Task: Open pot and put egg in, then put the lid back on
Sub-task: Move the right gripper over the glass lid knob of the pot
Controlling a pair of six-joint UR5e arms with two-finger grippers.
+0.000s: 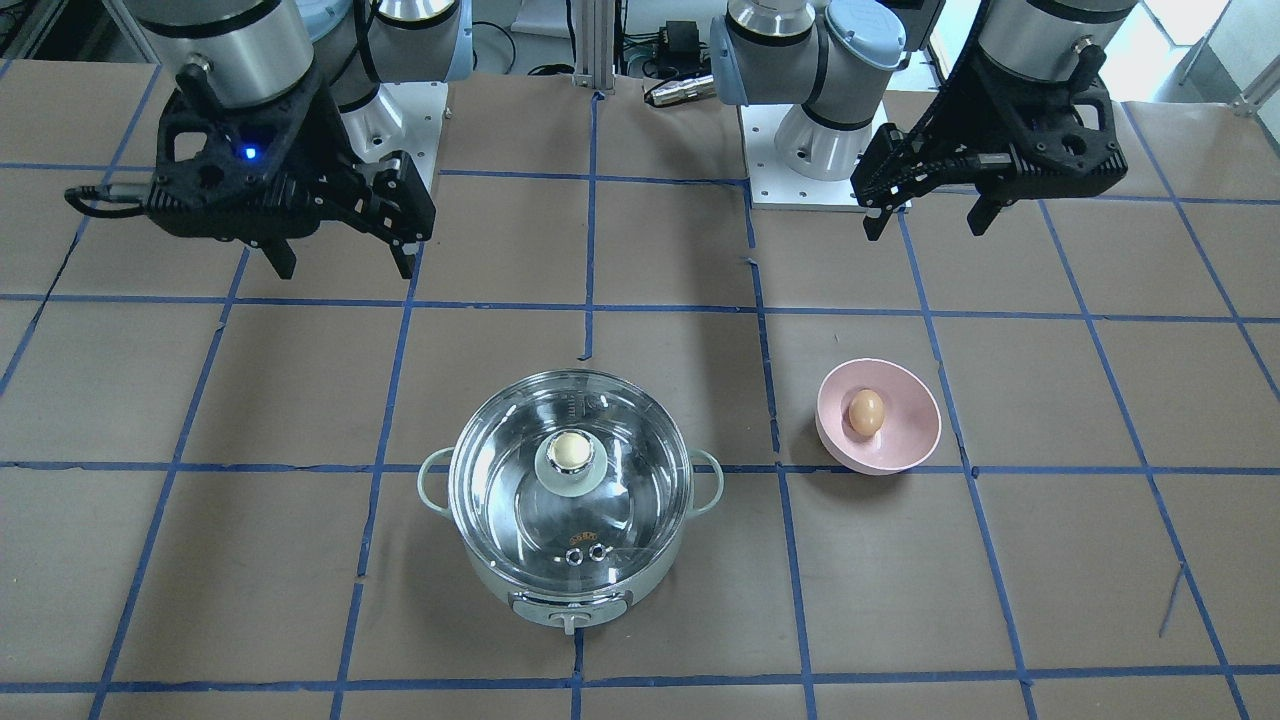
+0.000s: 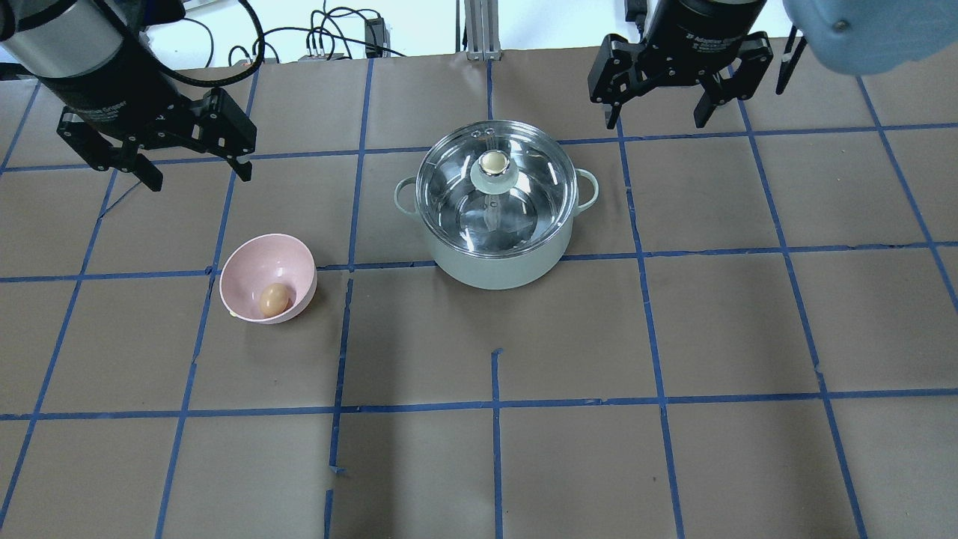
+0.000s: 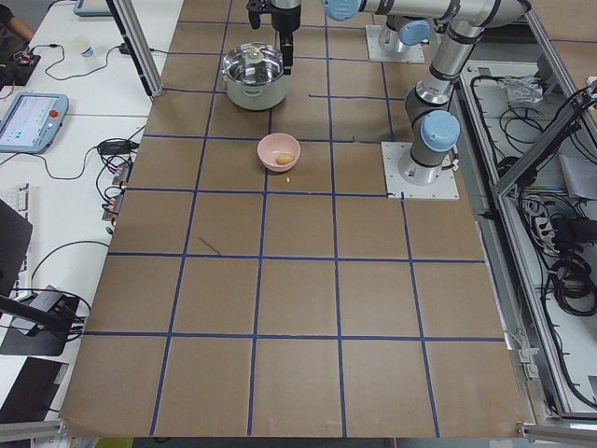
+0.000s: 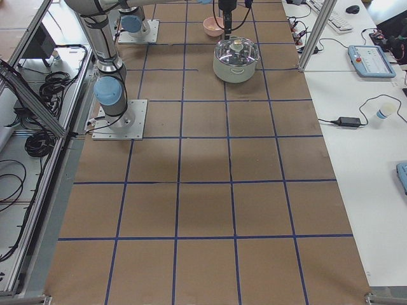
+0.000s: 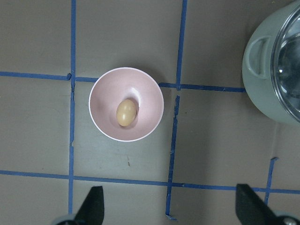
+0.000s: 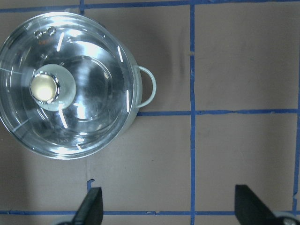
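While left end effector (image 2: 200, 178), right end effector (image 2: 658, 122) gape empty — light-brown oval egg (image 2: 274, 299) in pink bowl (image 2: 258, 258), lid (image 2: 535, 187) on pot (image 2: 494, 274).

Overhead and front cameras face each other across the worktop (image 2: 569, 337), sharing the pot (image 2: 494, 273); side cameras seem distant.

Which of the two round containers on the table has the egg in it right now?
The small pink bowl, open-topped, holds the egg; the larger pot sits empty under its glass lid.
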